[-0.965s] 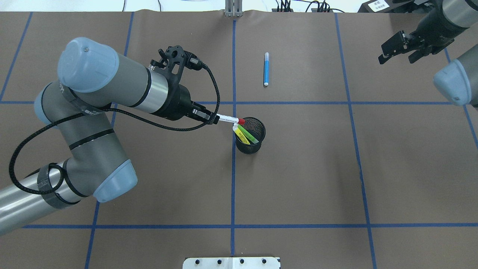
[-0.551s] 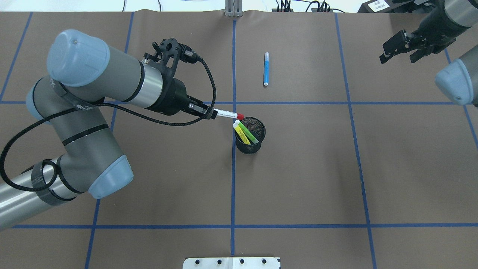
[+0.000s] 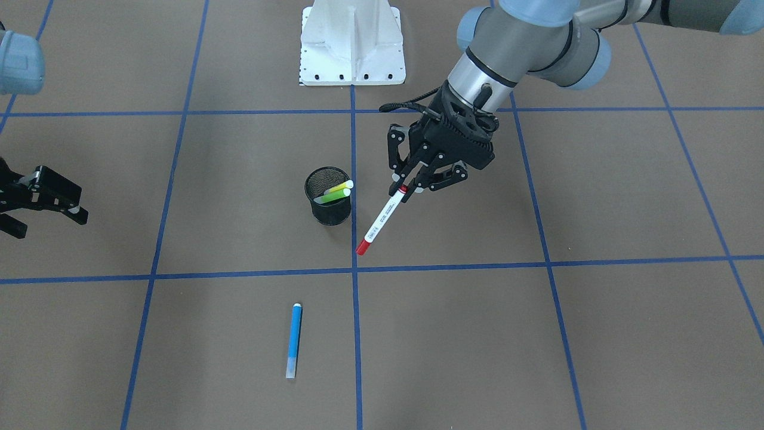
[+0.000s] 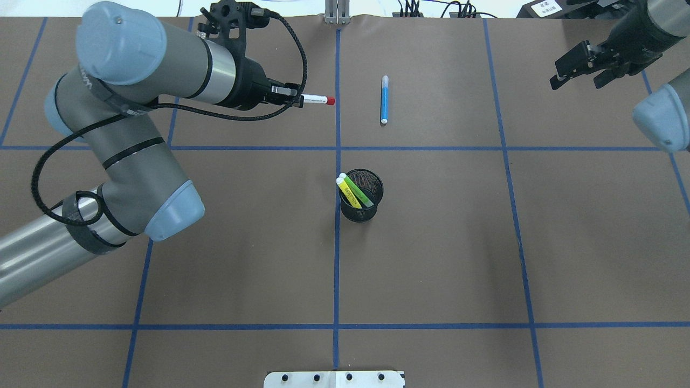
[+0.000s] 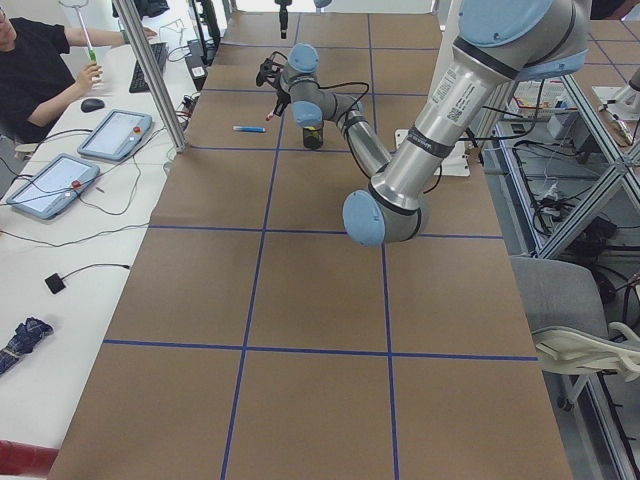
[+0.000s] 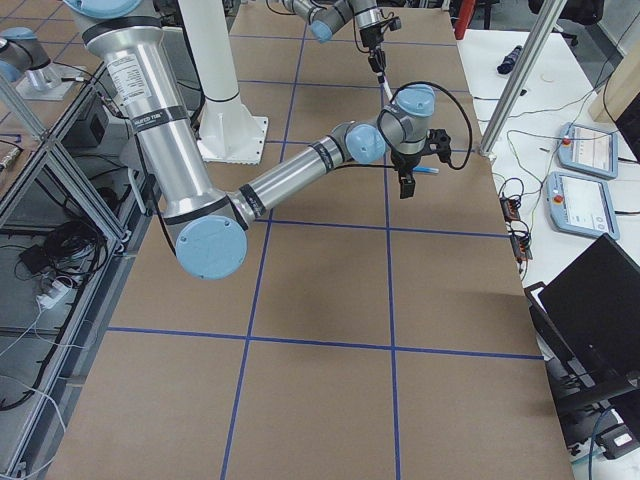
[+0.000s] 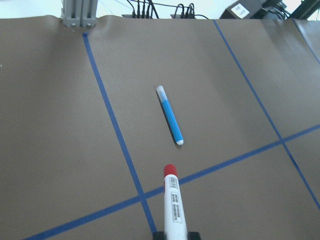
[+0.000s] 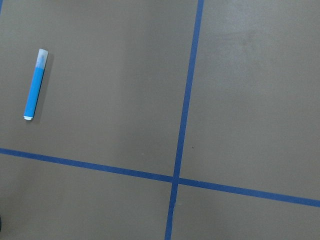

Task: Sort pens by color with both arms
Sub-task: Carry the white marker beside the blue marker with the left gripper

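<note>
My left gripper is shut on the white pen with the red cap and holds it in the air, cap pointing out. It also shows in the front view and the left wrist view. The blue pen lies flat on the table, to the right of the cap and apart from it. The yellow pen and the green pen stand tilted in the black mesh cup. My right gripper is open and empty at the far right.
Blue tape lines divide the brown table into squares. The white metal base stands at the robot's edge of the table. The right wrist view shows the blue pen and a tape crossing.
My left gripper has carried the white pen away from the cup's rim, toward the far side of the table and slightly left. The right gripper has barely moved.
</note>
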